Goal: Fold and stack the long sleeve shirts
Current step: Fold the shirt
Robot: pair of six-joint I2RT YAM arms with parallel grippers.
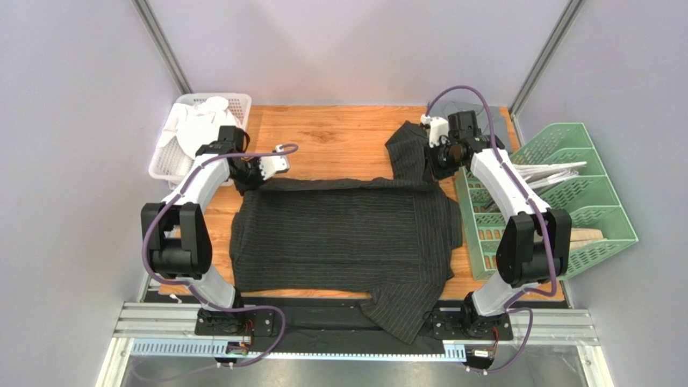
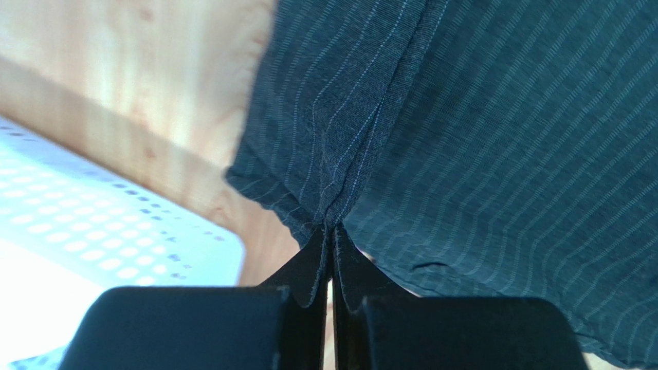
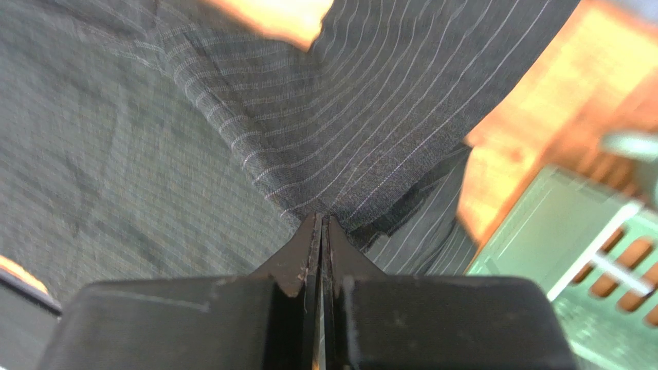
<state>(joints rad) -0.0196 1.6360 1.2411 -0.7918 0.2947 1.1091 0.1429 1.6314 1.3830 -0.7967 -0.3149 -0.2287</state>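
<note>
The black pinstriped shirt point(image 1: 343, 234) lies spread across the middle of the table, one sleeve hanging over the near edge and another part reaching back toward the far right. My left gripper point(image 1: 246, 179) is shut on the shirt's far left corner; the left wrist view shows its jaws point(image 2: 332, 227) pinching a fold of the shirt point(image 2: 479, 131). My right gripper point(image 1: 436, 165) is shut on the shirt's far right edge; the right wrist view shows the jaws point(image 3: 321, 217) closed on the striped cloth point(image 3: 371, 116). The grey shirt lies at the far right of the table, behind my right gripper.
A white perforated basket point(image 1: 165, 157) holding white items stands at the far left, right beside my left gripper. A green tray rack point(image 1: 581, 201) stands along the right edge, close to my right arm. The wooden table point(image 1: 339, 133) shows behind the shirt.
</note>
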